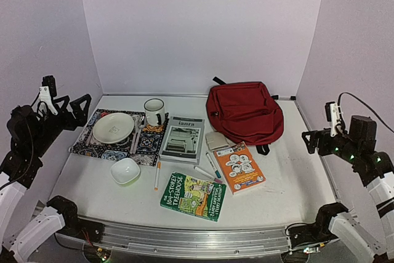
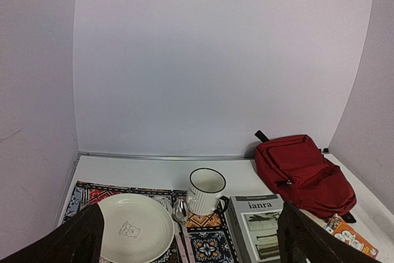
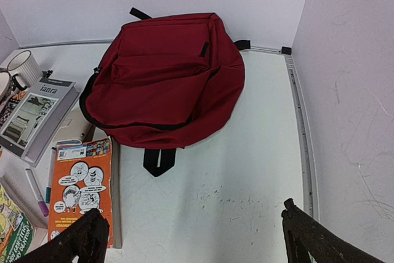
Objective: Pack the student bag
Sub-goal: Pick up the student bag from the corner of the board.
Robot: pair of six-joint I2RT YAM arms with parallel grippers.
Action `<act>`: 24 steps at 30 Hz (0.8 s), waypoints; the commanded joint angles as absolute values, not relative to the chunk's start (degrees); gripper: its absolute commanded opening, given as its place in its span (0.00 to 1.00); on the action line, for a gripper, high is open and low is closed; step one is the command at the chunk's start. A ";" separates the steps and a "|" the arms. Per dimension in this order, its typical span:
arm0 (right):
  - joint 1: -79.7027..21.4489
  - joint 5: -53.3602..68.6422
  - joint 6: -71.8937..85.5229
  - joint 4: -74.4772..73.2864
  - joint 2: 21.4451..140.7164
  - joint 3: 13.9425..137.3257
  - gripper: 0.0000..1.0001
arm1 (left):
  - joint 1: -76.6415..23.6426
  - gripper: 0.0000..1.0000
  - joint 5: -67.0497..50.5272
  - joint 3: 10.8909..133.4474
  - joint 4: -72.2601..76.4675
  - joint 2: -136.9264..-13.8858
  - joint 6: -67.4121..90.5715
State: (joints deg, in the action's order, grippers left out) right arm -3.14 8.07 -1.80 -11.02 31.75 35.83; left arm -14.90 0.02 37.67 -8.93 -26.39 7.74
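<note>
- Left gripper [image 2: 189,214]: jaws spread wide, nothing between them, raised over the left table edge.
- Right gripper [image 3: 191,210]: jaws likewise wide apart and holding nothing, raised over bare table [image 1: 289,183] at the right edge.
- Ahead of the left gripper: patterned placemat [image 1: 86,143] carrying a white plate [image 1: 113,127], a spoon [image 1: 136,138] just right of the plate, and an upright white mug [image 1: 154,111] at the mat's far right corner.
- Ahead of the right gripper: the student bag [image 1: 245,112], lying flat at the far right of the table, close to the back wall, well apart from both grippers. Its inside is hidden, and I cannot tell whether the zipper is open.
- Between mat and bag: grey book [image 1: 182,138]. A beige pad [image 1: 217,140] lies just beside the bag's near-left edge.
- Near the bag's front edge: orange book [image 1: 240,167]. Green book [image 1: 193,196] sits nearer the arms.
- Small white bowl [image 1: 125,170] sits off the mat, near its front edge.
- Count: three books, three pens [image 1: 157,173], one bowl, one mug, one plate, one bag.
</note>
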 commanded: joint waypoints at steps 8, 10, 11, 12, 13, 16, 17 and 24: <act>-3.08 15.74 -1.61 -10.89 45.22 41.77 0.98 | -13.37 1.00 -5.70 38.31 -6.67 -30.18 6.59; -4.67 14.66 -0.56 -10.78 49.34 43.58 0.96 | -12.94 1.00 -6.01 38.39 -6.75 -30.84 6.47; -6.56 13.09 -0.46 -10.79 51.48 44.81 0.95 | -12.80 1.00 -5.95 38.44 -6.76 -31.06 6.45; -8.77 11.07 -0.44 -10.80 53.61 46.06 0.95 | -12.68 1.00 -5.89 38.49 -6.77 -31.23 6.46; -11.54 8.38 -0.44 -10.86 55.77 47.23 0.95 | -12.64 0.99 -5.92 38.48 -6.82 -31.27 6.40; -19.81 1.01 -1.00 -10.67 64.68 51.62 0.98 | -12.56 1.00 -6.58 38.41 -6.84 -31.57 6.41; -21.12 0.82 -0.84 -10.36 67.36 52.93 0.98 | -12.59 1.00 -6.83 38.41 -6.82 -31.83 6.41; -29.15 -3.84 -3.11 -8.57 88.76 67.45 0.98 | -12.40 1.00 -7.85 38.34 -6.85 -33.05 6.23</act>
State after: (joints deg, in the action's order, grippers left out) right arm -25.91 0.82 -1.61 -9.29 79.67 58.50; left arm -12.79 -6.52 37.67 -8.93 -32.20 7.27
